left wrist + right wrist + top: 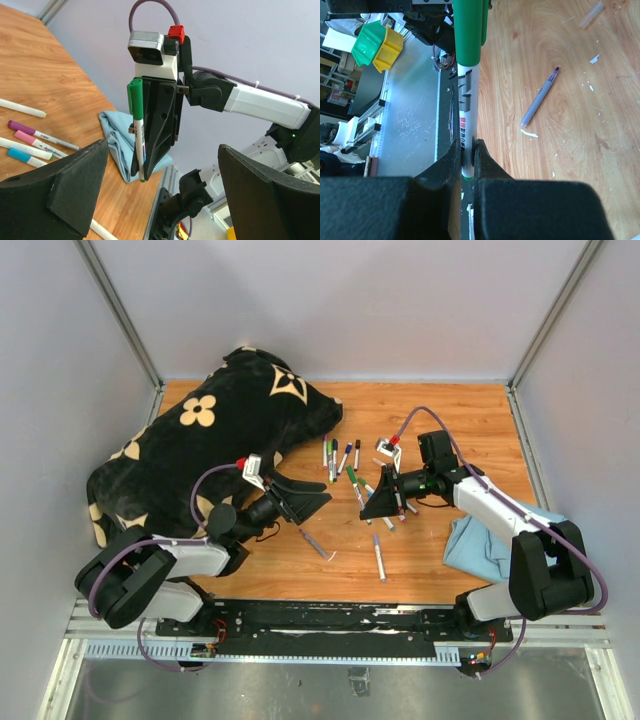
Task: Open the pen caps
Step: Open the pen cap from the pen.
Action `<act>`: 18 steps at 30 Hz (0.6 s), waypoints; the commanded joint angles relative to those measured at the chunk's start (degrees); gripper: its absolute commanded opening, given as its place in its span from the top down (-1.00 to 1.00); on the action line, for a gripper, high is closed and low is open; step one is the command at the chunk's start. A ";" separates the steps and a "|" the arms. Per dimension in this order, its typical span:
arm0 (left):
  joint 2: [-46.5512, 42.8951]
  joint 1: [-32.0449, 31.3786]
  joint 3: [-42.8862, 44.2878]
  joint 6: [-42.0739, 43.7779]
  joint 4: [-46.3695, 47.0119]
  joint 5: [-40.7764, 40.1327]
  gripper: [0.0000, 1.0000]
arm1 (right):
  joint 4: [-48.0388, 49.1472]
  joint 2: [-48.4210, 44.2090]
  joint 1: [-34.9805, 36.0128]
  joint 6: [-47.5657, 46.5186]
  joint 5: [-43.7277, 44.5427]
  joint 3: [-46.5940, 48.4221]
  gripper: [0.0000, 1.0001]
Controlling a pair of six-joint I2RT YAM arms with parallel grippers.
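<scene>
My right gripper (pixel 372 510) is shut on the tail end of a white marker (pixel 466 105) and holds it above the table. The marker's green pen cap (pixel 470 30) is on; it also shows in the left wrist view (pixel 135 95). My left gripper (pixel 315 508) is open and empty, a short way left of the held marker, with its jaws wide apart (pixel 165 200). Several capped markers (pixel 340 462) lie on the wooden table behind the grippers; purple (pixel 17 125), pink (pixel 24 136) and blue (pixel 20 155) pen caps show.
A black cushion with beige flowers (pixel 200 435) fills the back left. A blue cloth (pixel 490 540) lies at the right. An uncapped purple pen (pixel 315 543) and a white marker (pixel 379 558) lie near the front. Grey walls enclose the table.
</scene>
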 commanded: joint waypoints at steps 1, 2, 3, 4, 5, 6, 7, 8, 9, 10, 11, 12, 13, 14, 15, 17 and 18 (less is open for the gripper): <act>1.08 0.20 1.46 0.65 2.56 1.07 -0.88 | -0.77 -0.84 0.59 -0.74 -2.10 2.33 0.99; 1.64 0.20 1.70 0.56 2.62 0.99 -0.88 | -0.77 -0.80 0.59 -0.74 -2.22 2.32 0.99; 2.14 0.14 1.97 0.43 2.80 0.97 -0.87 | -0.75 -0.73 0.59 -0.74 -2.38 2.40 0.99; 2.78 0.07 2.38 0.27 2.92 0.93 -0.87 | -0.75 -0.67 0.64 -0.74 -2.57 2.40 0.99; 3.40 -0.08 2.84 0.13 2.98 0.93 -0.86 | -0.68 -0.58 0.69 -0.74 -2.66 2.40 0.99; 4.09 -0.37 3.44 0.03 3.10 1.02 -0.86 | -0.70 -0.61 0.68 -0.74 -2.68 2.45 0.99; 4.87 -0.64 4.08 -0.06 3.12 1.06 -0.85 | -0.70 -0.62 0.68 -0.81 -2.68 2.41 0.99; 5.64 -0.93 4.89 -0.07 3.13 0.93 -0.85 | -0.80 -0.68 0.68 -0.81 -2.68 2.45 0.99; 6.34 -1.35 5.60 -0.09 3.07 0.71 -0.84 | -0.80 -0.75 0.68 -0.82 -2.68 2.41 0.99; 6.95 -1.76 6.26 -0.01 3.01 0.45 -0.84 | -0.81 -0.79 0.68 -0.89 -2.68 2.40 0.99; 7.50 -2.27 6.87 0.14 2.62 -0.15 -0.83 | -0.79 -0.79 0.68 -0.90 -2.68 2.36 0.99; 8.03 -2.64 7.54 0.37 1.85 -0.96 -0.83 | -0.81 -0.79 0.68 -0.87 -2.72 2.33 0.99; 8.43 -3.03 8.46 0.80 0.24 -2.01 -0.81 | -0.77 -0.78 0.68 -0.91 -2.76 2.36 0.99; 8.64 -3.39 9.44 1.71 -1.78 -3.26 -0.79 | -0.79 -0.75 0.76 -0.90 -2.83 2.32 0.99; 8.78 -3.71 10.43 2.51 -4.20 -5.01 -0.76 | -0.80 -0.71 0.83 -0.91 -2.99 2.37 0.99; 9.07 -4.26 12.35 3.94 -8.09 -7.13 -0.70 | -0.74 -0.79 0.99 -0.91 -3.38 2.41 0.99; 9.52 -4.28 13.09 4.26 -8.90 -7.48 -0.65 | -0.81 -0.87 0.99 -0.91 -3.63 2.40 0.99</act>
